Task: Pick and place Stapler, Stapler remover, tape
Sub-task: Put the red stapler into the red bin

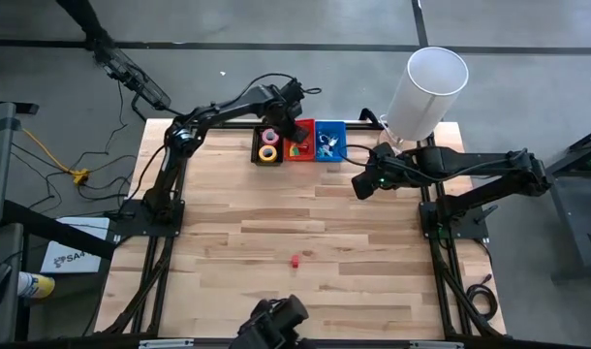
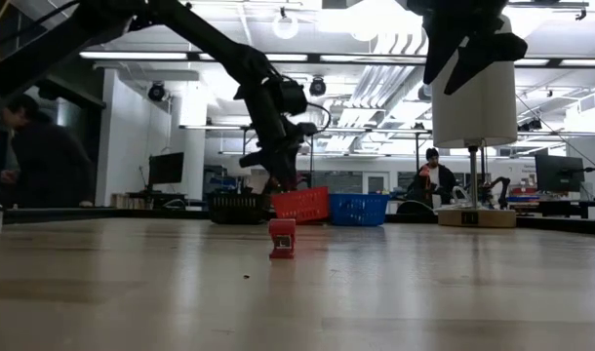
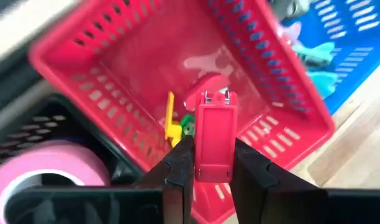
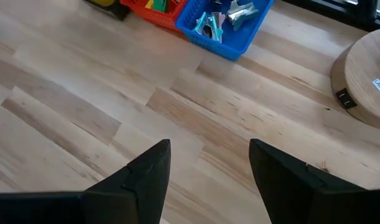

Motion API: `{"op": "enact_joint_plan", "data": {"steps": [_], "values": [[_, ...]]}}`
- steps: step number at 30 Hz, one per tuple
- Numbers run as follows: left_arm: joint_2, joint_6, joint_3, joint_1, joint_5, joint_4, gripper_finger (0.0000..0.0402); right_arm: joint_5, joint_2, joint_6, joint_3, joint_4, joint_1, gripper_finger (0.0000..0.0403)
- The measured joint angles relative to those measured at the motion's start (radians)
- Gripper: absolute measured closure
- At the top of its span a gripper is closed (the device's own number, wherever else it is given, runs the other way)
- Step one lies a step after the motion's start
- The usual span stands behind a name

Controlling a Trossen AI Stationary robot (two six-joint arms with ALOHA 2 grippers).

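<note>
My left gripper [image 3: 212, 171] is shut on a small red stapler [image 3: 215, 134] and hangs over the red basket [image 3: 283, 74] at the table's far edge. Other small staplers, yellow, green and red, lie in that basket. The black basket [image 1: 258, 147] beside it holds a pink tape roll [image 3: 47, 168] and a yellow tape roll [image 1: 267, 152]. The blue basket [image 1: 336, 129] holds blue-green staple removers [image 4: 209, 25]. Another red stapler [image 1: 295, 260] stands alone on the table. My right gripper [image 4: 209, 162] is open above bare table, right of centre. My left gripper pinches the red stapler's two long sides [image 3: 199, 155] between its two fingers, toward the end nearest the wrist. The fingers slant down from above and lie along the stapler, which juts out past their tips. It is lifted clear above the red basket's floor.
A tall white cylinder [image 1: 426, 92] on a round wooden base [image 4: 364, 81] stands at the far right corner. The three baskets sit side by side along the far edge. The wooden tabletop [image 1: 276, 223] lies between them and the lone red stapler. People show in the room beyond.
</note>
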Motion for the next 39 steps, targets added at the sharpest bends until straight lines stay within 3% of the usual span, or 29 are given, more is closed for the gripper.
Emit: {"op": "enact_joint_plan", "data": {"steps": [12,23,28,39], "values": [[0.027,-0.026,0.0,0.0,0.044,-0.007,0.0318,-0.001,0.0,0.026,0.0,0.0,0.0,0.0194],[0.027,-0.012,0.0,0.0,0.053,-0.029,0.0224,-0.006,0.0,0.026,0.0,0.0,0.0,0.0194],[0.023,0.032,0.0,0.0,0.078,-0.038,0.02,-0.006,0.0,0.026,0.0,0.0,0.0,0.0194],[0.02,0.269,0.208,-0.002,0.069,-0.351,0.0197,-0.017,0.0,0.011,0.0,0.0,0.002,0.0194]]}}
